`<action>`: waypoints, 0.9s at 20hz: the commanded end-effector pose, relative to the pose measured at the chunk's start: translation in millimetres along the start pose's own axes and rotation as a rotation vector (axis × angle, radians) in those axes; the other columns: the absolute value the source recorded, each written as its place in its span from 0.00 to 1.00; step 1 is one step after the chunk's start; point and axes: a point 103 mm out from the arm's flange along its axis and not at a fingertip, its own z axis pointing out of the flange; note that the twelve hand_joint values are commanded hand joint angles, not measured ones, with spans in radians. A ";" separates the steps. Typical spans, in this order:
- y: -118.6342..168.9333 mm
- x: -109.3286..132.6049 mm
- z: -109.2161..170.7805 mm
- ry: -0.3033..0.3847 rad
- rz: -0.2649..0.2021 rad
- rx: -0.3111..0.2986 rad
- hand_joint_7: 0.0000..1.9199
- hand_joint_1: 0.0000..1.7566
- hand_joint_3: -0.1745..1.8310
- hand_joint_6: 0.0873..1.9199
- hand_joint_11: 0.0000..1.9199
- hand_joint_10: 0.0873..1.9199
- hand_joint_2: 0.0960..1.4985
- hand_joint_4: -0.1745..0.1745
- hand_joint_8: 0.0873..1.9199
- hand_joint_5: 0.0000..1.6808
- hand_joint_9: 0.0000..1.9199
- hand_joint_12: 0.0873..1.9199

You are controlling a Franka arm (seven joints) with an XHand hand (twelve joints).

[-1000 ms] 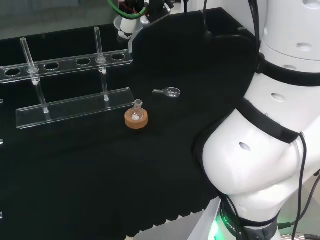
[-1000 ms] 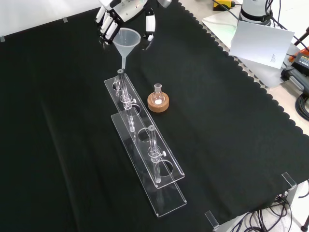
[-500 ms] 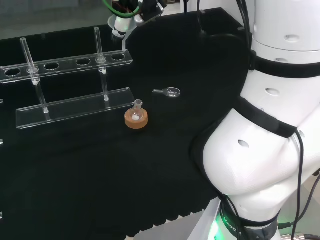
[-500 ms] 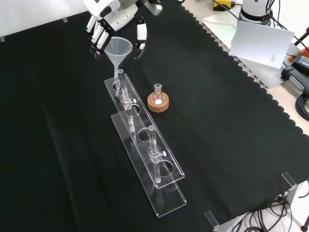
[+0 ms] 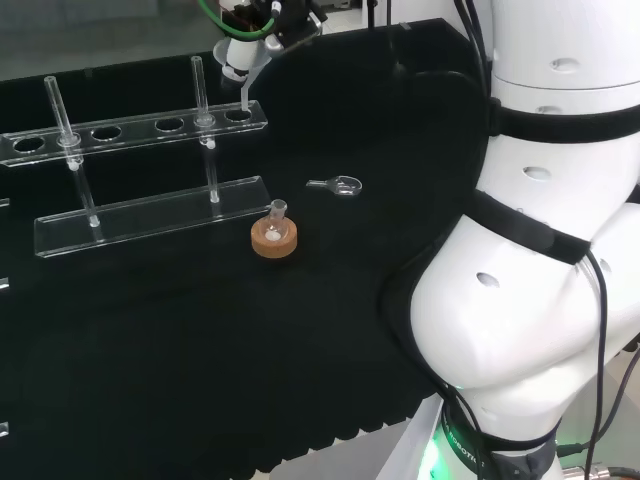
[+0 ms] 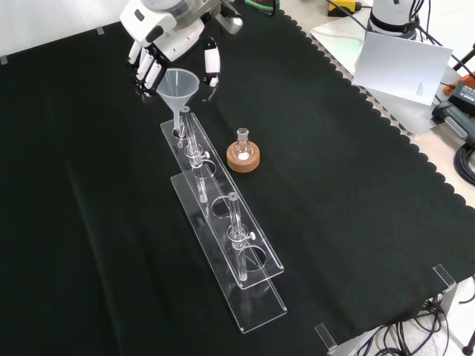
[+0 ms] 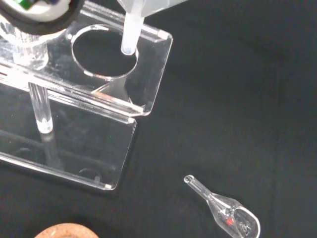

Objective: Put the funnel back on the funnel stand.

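Note:
The clear plastic funnel (image 6: 177, 87) hangs upright in my hand (image 6: 165, 37), whose fingers are curled round its cone. Its stem tip (image 7: 128, 45) stands just over the rim of the end hole (image 7: 103, 55) in the top plate of the clear acrylic funnel stand (image 6: 223, 222). In the head view the funnel (image 5: 240, 62) hangs above the right end of the stand (image 5: 150, 128), with the hand (image 5: 268, 18) at the view's top edge.
A small glass flask on a cork ring (image 6: 243, 156) stands beside the stand, on its right in the front view. A small clear glass scoop (image 5: 338, 185) lies on the cloth to the right of the stand in the head view. White arm links (image 5: 540, 250) rise at the right.
The hand has carried the funnel left and down in the front view, from beyond the stand's end to just above its end hole. The arm's links shifted left in the head view.

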 end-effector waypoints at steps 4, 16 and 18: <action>9.6 9.7 15.9 0.002 -0.016 0.025 0.24 0.45 0.34 0.27 0.28 0.20 0.44 0.55 0.29 0.33 0.43 0.64; 24.4 4.1 36.4 0.027 0.001 0.070 0.15 0.43 0.34 0.14 0.24 0.23 0.43 0.43 0.30 0.22 0.33 0.65; 22.6 1.2 39.7 0.060 -0.006 0.088 0.11 0.42 0.34 0.09 0.22 0.24 0.42 0.42 0.30 0.18 0.29 0.66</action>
